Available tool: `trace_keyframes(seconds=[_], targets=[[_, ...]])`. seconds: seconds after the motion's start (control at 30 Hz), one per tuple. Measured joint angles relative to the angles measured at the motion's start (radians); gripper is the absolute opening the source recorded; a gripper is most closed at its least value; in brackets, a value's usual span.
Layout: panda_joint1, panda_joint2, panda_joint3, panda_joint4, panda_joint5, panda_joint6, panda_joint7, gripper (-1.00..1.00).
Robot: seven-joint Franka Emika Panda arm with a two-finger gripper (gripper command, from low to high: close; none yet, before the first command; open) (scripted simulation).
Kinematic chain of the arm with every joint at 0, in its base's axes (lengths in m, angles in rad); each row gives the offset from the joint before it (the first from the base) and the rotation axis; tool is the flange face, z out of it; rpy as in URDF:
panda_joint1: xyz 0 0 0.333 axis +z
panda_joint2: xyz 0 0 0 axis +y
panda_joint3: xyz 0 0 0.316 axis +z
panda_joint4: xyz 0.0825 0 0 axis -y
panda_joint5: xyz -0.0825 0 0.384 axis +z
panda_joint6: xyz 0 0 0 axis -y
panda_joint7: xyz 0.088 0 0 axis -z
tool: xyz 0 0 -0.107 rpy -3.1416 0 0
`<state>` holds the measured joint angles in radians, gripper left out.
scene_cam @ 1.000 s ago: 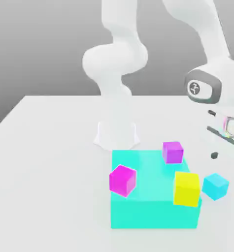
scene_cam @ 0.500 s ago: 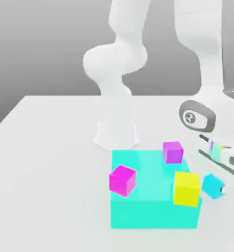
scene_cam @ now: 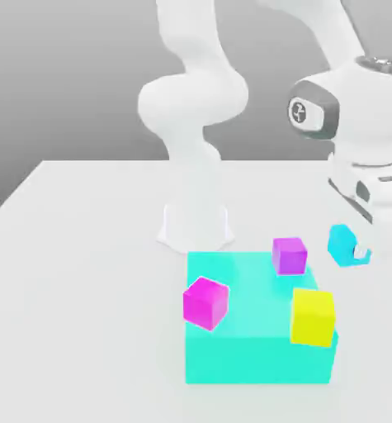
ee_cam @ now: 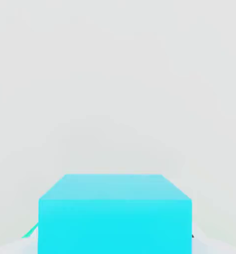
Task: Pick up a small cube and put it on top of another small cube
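A big flat turquoise block point(scene_cam: 248, 347) lies on the white tabletop point(scene_cam: 75, 273) and serves as the landmark. A yellow cube point(scene_cam: 313, 317) stands at its near corner on the exterior view's right, larger than the others. A magenta cube point(scene_cam: 205, 302) sits tilted at the block's edge on the exterior view's left, overhanging that side. Behind everything is a plain grey backdrop point(scene_cam: 67, 74).
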<state>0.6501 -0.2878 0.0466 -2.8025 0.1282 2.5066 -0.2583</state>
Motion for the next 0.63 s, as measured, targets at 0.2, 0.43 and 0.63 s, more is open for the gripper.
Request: trace_keyframes(seconds=[0.2, 0.43, 0.63], targets=[[-0.090, -0.219, 0.021, -0.068, -0.021, -0.147, 0.191, -1.00], [-0.172, -0.300, 0.058, -0.150, -0.039, -0.143, 0.336, -1.00], [-0.177, -0.195, 0.068, -0.192, -0.034, 0.004, 0.338, 1.00]])
